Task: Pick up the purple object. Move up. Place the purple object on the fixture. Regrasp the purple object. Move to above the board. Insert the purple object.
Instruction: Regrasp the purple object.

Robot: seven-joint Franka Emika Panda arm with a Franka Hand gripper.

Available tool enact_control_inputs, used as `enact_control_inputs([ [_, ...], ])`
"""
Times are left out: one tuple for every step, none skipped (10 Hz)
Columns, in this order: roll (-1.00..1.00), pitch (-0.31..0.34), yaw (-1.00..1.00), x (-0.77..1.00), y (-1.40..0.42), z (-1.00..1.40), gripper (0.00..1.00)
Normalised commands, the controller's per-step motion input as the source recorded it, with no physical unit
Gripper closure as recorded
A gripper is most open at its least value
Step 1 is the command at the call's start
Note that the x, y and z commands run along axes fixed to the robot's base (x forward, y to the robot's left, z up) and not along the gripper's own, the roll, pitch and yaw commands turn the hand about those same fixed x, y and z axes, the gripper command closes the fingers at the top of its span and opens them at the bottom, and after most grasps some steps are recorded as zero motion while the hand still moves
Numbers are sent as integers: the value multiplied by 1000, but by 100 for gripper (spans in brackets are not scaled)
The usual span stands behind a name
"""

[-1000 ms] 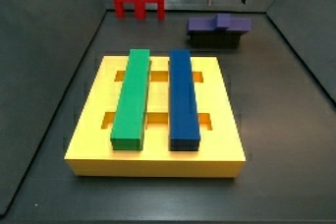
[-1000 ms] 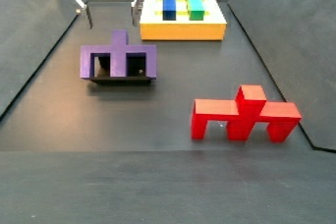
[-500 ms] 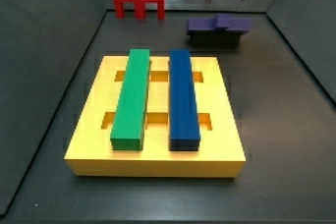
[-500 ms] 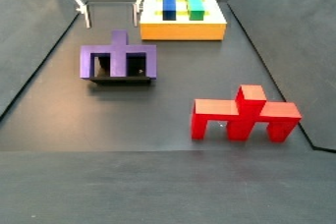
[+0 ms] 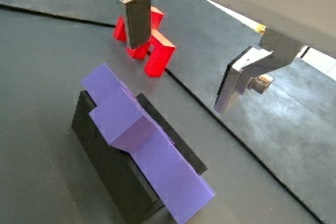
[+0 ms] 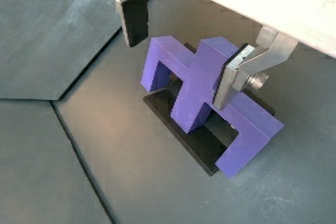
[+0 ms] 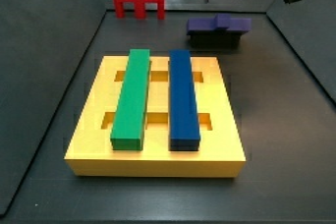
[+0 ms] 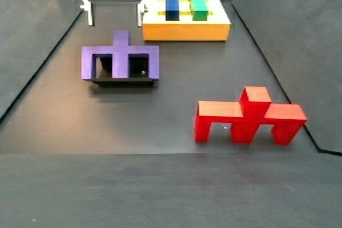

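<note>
I see the gripper (image 8: 116,6) raised high above the bench (image 8: 160,182), up over the purple object (image 8: 122,62). Its fingers (image 8: 87,6) stand wide apart with nothing between them; in both wrist views the dark pads are bare.

The purple object sits on the fixture (image 8: 123,82), its long bar lying across the black holder's top and its short arms sticking out. In a wrist view the purple object (image 6: 203,95) lies below the gripper (image 6: 184,41), with the fixture (image 6: 191,140) showing dark underneath it. In a side view the purple object (image 7: 218,24) and fixture (image 7: 214,39) stand beyond the far end of the board (image 7: 157,154), clear of it.

The board carries a green bar (image 7: 130,98) and a blue bar (image 7: 183,98) lying side by side lengthwise. A red legged piece (image 8: 249,118) stands on the bench, well apart from the fixture.
</note>
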Motion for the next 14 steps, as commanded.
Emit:
enact_control_inputs([
  [-14, 0, 0, 0, 6, 0, 0],
  [94, 23, -3, 0, -63, -51, 0],
  [489, 146, -91, 54, -306, -20, 0],
  [700, 246, -137, 106, -391, 0, 0],
  [757, 303, -163, 160, -417, -34, 0],
  [597, 297, -100, 131, -294, -246, 0],
  [389, 226, 0, 100, -246, -243, 0],
  [366, 246, 0, 129, -223, -303, 0],
  [420, 249, 0, 131, -243, -226, 0],
  [480, 249, 0, 109, -243, -126, 0],
  [306, 157, 0, 77, -163, -180, 0],
  [254, 40, 29, 40, -131, -160, 0],
  [340, 0, 117, 26, -157, -89, 0],
  [160, 63, 194, 146, -60, -117, 0],
])
